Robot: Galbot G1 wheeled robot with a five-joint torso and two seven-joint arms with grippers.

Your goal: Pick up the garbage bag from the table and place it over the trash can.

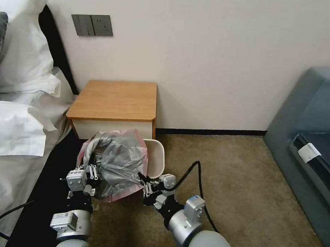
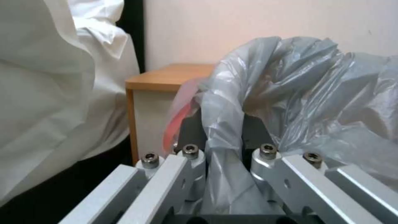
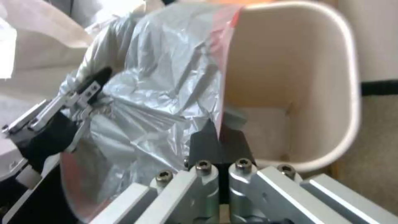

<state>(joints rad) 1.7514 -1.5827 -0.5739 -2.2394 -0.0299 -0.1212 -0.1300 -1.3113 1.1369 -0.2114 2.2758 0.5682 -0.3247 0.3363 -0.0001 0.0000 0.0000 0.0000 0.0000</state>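
both hands stretch the bag (image 1: pixel 119 161) over the bin (image 1: pixel 156 162)
left hand (image 1: pixel 90 171) and right hand (image 1: pixel 144 185) each clamp the bag; judged best: keep the rim taut, lower evenly.

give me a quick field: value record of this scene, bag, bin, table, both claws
garbage bag: held up between both claws, bunched, over the left part of the trash can, not yet spread round the rim
trash can: on the carpet in front of the table, right part of its opening uncovered
table: top bare
left claw: shut on the garbage bag's left side, plastic bunched between its fingers
right claw: shut on the garbage bag's edge, near the trash can's front rim
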